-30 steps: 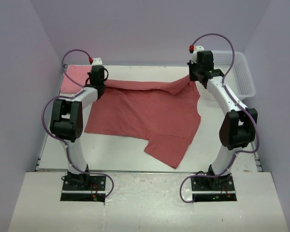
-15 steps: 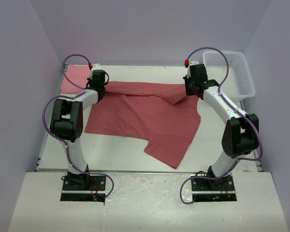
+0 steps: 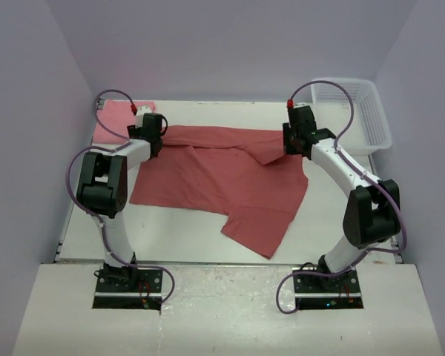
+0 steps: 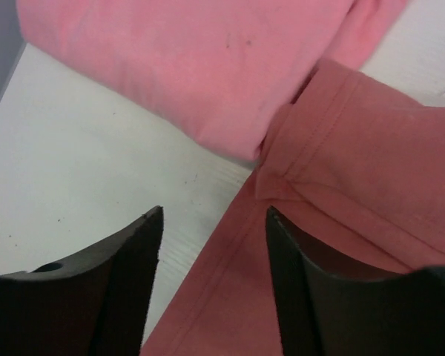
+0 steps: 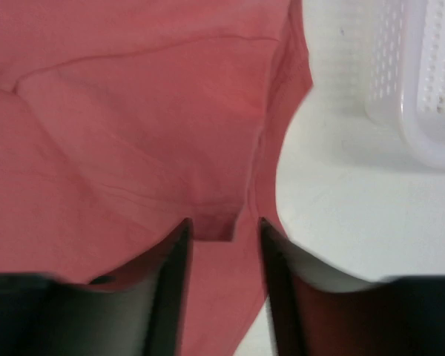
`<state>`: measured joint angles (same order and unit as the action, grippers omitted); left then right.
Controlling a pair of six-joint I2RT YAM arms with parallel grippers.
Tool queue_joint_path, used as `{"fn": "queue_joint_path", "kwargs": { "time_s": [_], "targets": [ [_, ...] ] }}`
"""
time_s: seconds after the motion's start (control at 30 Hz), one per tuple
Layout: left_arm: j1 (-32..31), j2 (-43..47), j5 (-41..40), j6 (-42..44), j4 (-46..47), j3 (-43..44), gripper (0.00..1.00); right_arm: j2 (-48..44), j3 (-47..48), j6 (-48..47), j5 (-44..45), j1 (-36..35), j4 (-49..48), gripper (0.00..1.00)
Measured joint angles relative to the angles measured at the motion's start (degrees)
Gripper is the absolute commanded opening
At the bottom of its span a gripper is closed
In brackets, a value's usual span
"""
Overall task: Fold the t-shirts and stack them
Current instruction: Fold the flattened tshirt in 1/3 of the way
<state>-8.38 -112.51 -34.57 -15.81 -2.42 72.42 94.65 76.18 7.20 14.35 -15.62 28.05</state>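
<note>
Over the brick-red t-shirt's [image 3: 222, 174] far corners, left jaws stand parted, right jaws narrowly parted, bare surface [image 3: 178, 237] outside each.

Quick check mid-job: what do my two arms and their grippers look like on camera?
Both match: the left arm and right arm have white links, bulky black joint housings and looping purple cables, with a red fitting near each wrist. The left gripper and right gripper have plain black fingers.
</note>
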Motion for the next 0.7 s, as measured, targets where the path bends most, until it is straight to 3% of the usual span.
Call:
{"fn": "queue_joint_path", "kwargs": {
  "time_s": [0.03,0.07,0.23,0.4,0.5,0.57,0.6,0.63,0.67,0.7],
  "targets": [
    [0.0,0.0,-0.76,-1.01,-0.7,-0.02,0.65,0.0,-0.5,1.01,0.59,-0.22,0.35,0.84],
    [0.0,0.0,-1.66,-2.14,-1.51,0.0,0.68,0.0,-1.05,2.14,2.08,-0.85,1.09,0.92],
    [-0.52,3.1,-8.04,-7.8,-7.26,-1.25,0.71,-1.42,-3.17,5.38,9.05,-6.14,4.02,0.99],
    [-5.01,17.33,-9.68,-8.2,-6.88,-1.86,0.67,-4.61,2.51,5.38,9.49,-7.56,6.51,0.99],
    [-8.68,19.76,-3.91,-7.54,-4.81,4.55,0.62,-1.11,11.08,5.31,7.02,-5.55,5.25,0.86],
    [-10.75,17.66,1.36,-7.17,-3.78,9.62,0.51,2.49,14.75,5.42,4.61,-4.63,3.26,0.78],
    [-11.61,16.35,3.45,-7.26,-3.76,11.26,0.47,4.04,15.26,5.29,3.26,-4.52,2.43,0.56],
    [-12.39,14.95,5.7,-7.3,-3.72,12.02,0.41,5.92,15.41,4.94,1.44,-4.55,2.1,0.44],
    [-12.96,13.77,7.74,-7.45,-4.17,11.87,0.4,7.96,15.54,4.66,0.0,-4.63,2.36,0.38],
    [-13.29,12.85,9.4,-7.48,-4.57,11.34,0.4,10.38,15.8,4.46,-1.68,-4.74,2.82,0.37]
  ]
}}
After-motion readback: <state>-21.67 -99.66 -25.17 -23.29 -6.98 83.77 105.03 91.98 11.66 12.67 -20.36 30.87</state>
